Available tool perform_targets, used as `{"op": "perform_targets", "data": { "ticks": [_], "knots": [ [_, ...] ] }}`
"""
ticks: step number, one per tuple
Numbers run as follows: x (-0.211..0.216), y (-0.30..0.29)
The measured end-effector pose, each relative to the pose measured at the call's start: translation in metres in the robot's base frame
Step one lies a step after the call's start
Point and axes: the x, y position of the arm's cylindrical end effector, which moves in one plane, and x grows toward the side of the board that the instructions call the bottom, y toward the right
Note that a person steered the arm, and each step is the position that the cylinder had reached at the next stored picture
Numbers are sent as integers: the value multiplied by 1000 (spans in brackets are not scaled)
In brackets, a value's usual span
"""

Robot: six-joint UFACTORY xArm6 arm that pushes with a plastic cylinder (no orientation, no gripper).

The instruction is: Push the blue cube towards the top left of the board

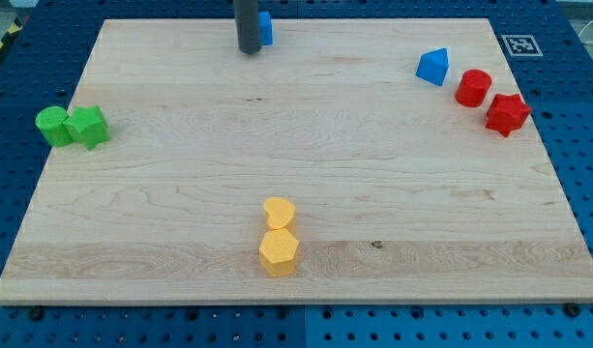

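Yellow blocks sit nearest the camera, two of them stacked in line at 6 o'clock on the board: a yellow heart-like block [279, 212] touching a yellow hexagonal block [278, 252] just below it. Count goes: two yellow, two green, two red, two blue, eight blocks total. Green pair at 9 o'clock, hanging at the board's left edge: a green cylinder [52, 127] touching a green star-like block [87, 127]. Red pair at 2 o'clock: a red cylinder [474, 88] and a red star-like block [507, 114], close together, touching or not I cannot tell. Blue wedge-like block [433, 67] sits just left of the red cylinder, apart from it. Blue cube [265, 27], the task's thing, is at 12 o'clock near the board's top edge, partly hidden behind the rod. My tip [249, 50] is at the cube's left side, seemingly touching it, contact not fully clear. No fingers on this rig, just a plain rod, so nothing to spread or pinch. Step in hand, my guess: positioning for the push, cube not yet at the top left. Tip is on the wrong side for a leftward shove; next move likely needs rounding the cube to its right side, toward 3 o'clock of it, then pushing toward 10–11 o'clock along the wooden board [393, 193] top edge without sliding it off.
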Motion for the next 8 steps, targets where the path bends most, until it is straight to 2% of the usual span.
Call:
{"op": "perform_targets", "data": {
  "ticks": [1, 2, 4, 6, 8],
  "knots": [
    [10, 3],
    [15, 31],
    [3, 88],
    [-24, 73],
    [-27, 35]
  ]
}}
